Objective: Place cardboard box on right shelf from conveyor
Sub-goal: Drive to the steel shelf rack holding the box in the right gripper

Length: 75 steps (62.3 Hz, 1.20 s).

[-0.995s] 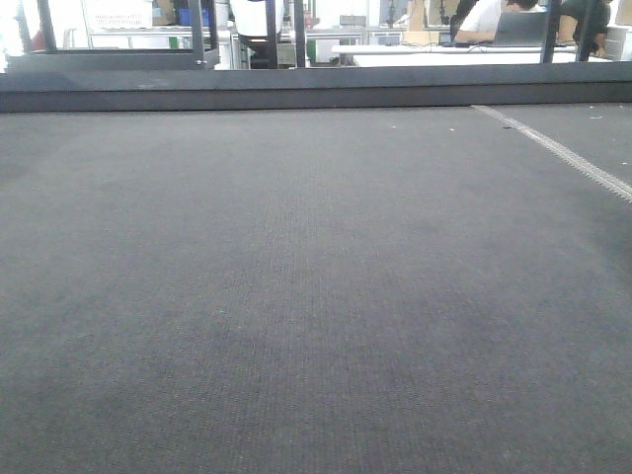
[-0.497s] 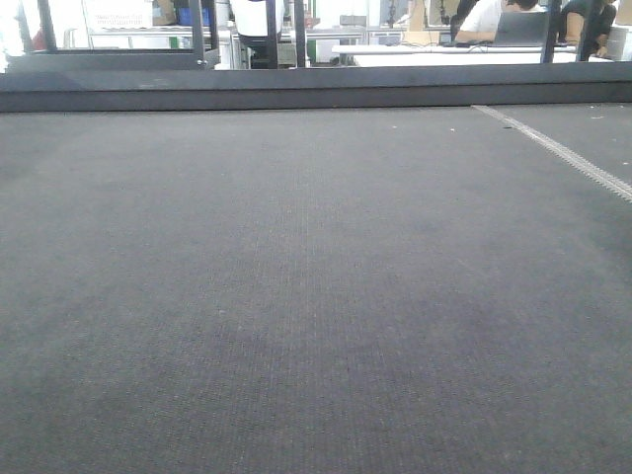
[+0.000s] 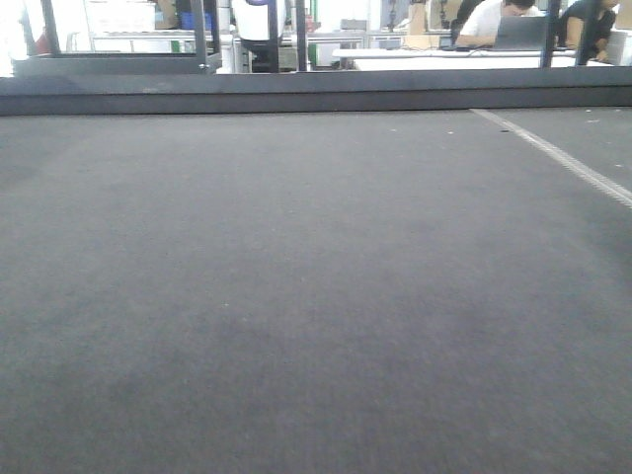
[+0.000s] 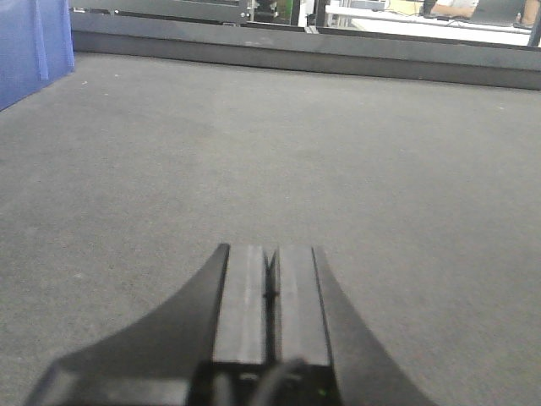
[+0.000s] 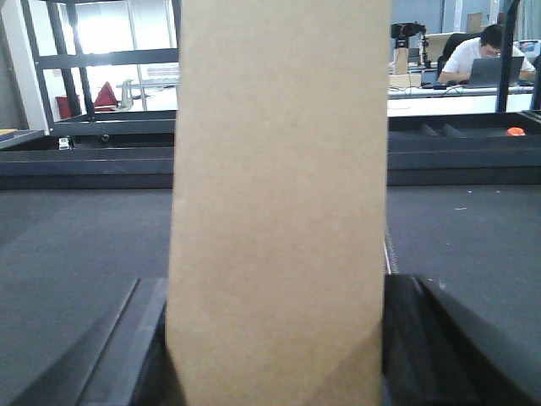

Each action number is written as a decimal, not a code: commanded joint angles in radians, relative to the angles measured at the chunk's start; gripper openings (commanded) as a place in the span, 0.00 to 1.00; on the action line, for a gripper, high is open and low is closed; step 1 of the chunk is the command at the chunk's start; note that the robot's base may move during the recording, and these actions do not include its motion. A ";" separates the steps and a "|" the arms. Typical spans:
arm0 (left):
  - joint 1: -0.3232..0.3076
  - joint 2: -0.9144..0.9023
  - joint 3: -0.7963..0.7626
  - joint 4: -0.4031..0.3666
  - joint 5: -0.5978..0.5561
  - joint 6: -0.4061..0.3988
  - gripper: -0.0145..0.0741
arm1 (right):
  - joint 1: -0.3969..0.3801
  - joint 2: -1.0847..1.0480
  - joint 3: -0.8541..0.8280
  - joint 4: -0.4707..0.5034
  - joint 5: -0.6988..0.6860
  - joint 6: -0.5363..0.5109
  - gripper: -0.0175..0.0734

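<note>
Your right wrist view is the only one that shows the cardboard box [image 5: 279, 169]: it stands upright above the conveyor [image 5: 76, 237] and fills the middle of the picture. The right gripper [image 5: 275, 338] is clamped on it, one dark jaw pressed against each narrow side. The box's lower edge is hidden, so you cannot tell whether it touches the conveyor or hangs clear of it. Just to the right of the box a short piece of the conveyor's pale seam [image 5: 389, 254] shows. In a dark tray beyond the conveyor lies a small orange object [image 5: 516, 131], which no other view picks up. Your left wrist view gives you the left gripper [image 4: 270, 254] low over the conveyor, its jaws pressed flat together with only a thin line between them and nothing held. This view alone shows the blue plastic bin [image 4: 34, 46], at the conveyor's far left. The front view gives you the widest look at the conveyor: bare belt, the seam running as a long slanting stripe across its right part, and the far rail [image 3: 296, 91] along its back edge. Beyond the conveyor a person [image 3: 499, 15] in a white shirt sits at a laptop [image 3: 520, 32].
</note>
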 commanded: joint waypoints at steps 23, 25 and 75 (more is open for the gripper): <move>0.001 -0.010 -0.003 -0.005 -0.081 -0.005 0.03 | -0.009 0.011 -0.033 -0.003 -0.111 -0.010 0.63; 0.001 -0.010 -0.003 -0.005 -0.081 -0.005 0.03 | -0.009 0.011 -0.033 -0.003 -0.111 -0.010 0.63; 0.001 -0.010 -0.003 -0.005 -0.081 -0.005 0.03 | -0.009 0.011 -0.033 -0.003 -0.111 -0.010 0.63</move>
